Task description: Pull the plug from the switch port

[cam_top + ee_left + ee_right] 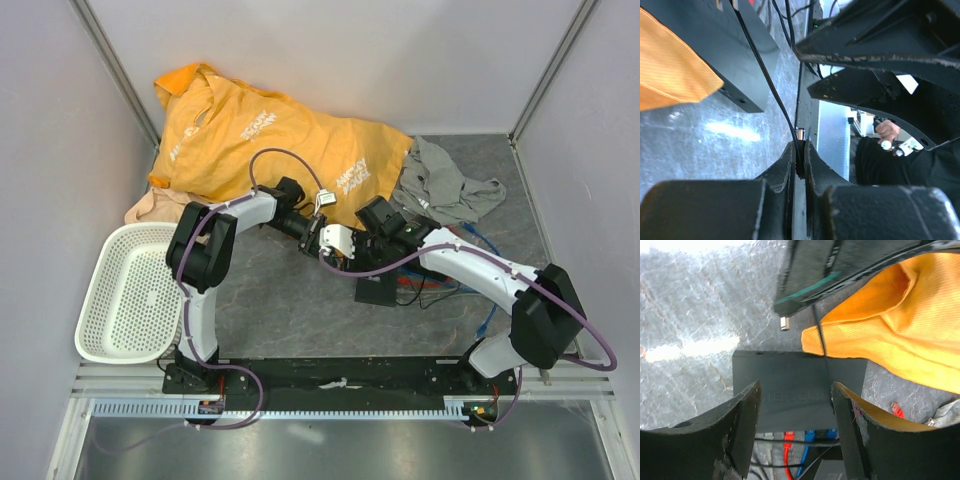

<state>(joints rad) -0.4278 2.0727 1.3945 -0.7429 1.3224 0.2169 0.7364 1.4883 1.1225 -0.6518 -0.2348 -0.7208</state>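
Note:
The switch is a flat matte-black box on the grey table. In the left wrist view its edge shows a small round socket with nothing in it. My left gripper is shut on the black plug, whose metal tip sticks out past the fingertips, clear of the box. Its thin black cable trails back over the box. In the right wrist view the plug tip hangs free above the switch. My right gripper is open, its jaws hovering well above the switch.
An orange shirt lies at the back, its edge beside the switch. A grey cloth lies at the back right. Red and blue network cables are plugged into the switch's other edge. A white basket stands at the left.

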